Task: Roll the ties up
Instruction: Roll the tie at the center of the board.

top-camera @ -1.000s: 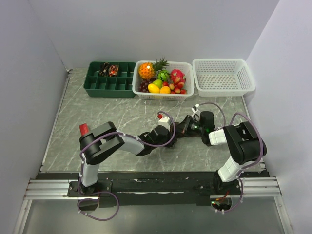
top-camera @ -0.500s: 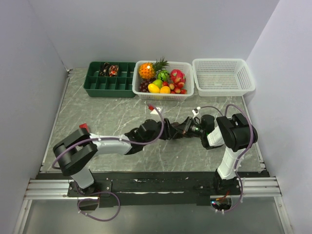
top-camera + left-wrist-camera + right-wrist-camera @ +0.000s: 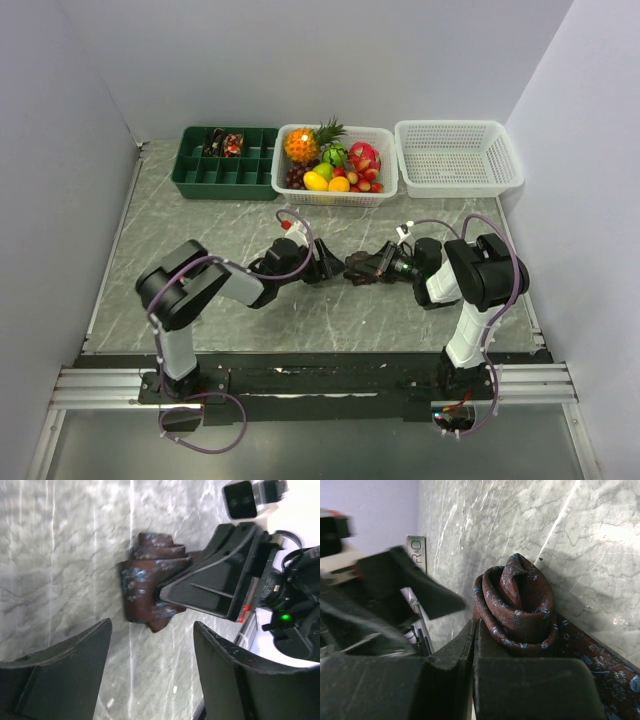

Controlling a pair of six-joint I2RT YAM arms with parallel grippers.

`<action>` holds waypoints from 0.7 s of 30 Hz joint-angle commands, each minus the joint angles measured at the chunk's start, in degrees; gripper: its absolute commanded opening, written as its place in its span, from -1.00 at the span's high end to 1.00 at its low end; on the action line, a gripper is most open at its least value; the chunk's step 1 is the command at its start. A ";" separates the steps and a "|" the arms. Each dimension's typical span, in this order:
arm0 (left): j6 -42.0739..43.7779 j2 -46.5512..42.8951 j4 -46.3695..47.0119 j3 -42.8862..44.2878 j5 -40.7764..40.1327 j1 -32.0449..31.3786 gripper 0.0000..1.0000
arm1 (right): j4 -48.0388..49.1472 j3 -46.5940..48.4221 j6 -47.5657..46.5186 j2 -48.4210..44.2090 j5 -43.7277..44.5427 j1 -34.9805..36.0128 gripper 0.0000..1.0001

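A dark brown tie (image 3: 357, 268) with pale blue specks lies wound into a loose coil (image 3: 517, 602) at mid-table. My right gripper (image 3: 380, 266) lies low on the table, shut on the tie, with the coil bunched against its closed fingertips (image 3: 475, 625). The left wrist view shows the same coil (image 3: 150, 580) at the tip of the right gripper's fingers (image 3: 210, 582). My left gripper (image 3: 328, 268) stands open just left of the coil, apart from it, with only bare marble between its fingers (image 3: 152, 630). Two more rolled ties (image 3: 223, 144) sit in the green tray.
The green compartment tray (image 3: 200, 172) stands at the back left. Beside it is a white basket of toy fruit (image 3: 385, 190), and a white basket (image 3: 458, 182) with nothing in it at the back right. Walls close in left, right and behind.
My left gripper has opened, let go of the tie and drawn back to the left. The right gripper has stayed shut at the coil.
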 commanded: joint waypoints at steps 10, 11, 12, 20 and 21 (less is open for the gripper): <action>-10.52 13.65 18.86 0.98 6.11 0.59 -0.33 | 0.36 -2.71 0.15 3.23 2.57 -1.93 1.00; -10.87 14.09 18.86 1.24 6.02 0.68 -0.33 | 1.24 -2.71 0.41 3.75 2.22 -2.02 1.00; -11.05 15.14 18.68 2.20 6.11 0.68 -0.31 | 3.59 -2.88 1.37 4.71 1.87 -2.02 1.00; -12.11 17.61 20.27 2.21 3.65 0.77 -0.16 | 3.63 -1.13 1.83 1.48 -2.70 -2.02 1.00; -11.76 17.26 18.44 2.48 3.56 0.77 -0.17 | 2.23 -0.69 0.60 -0.79 -3.14 -1.93 1.00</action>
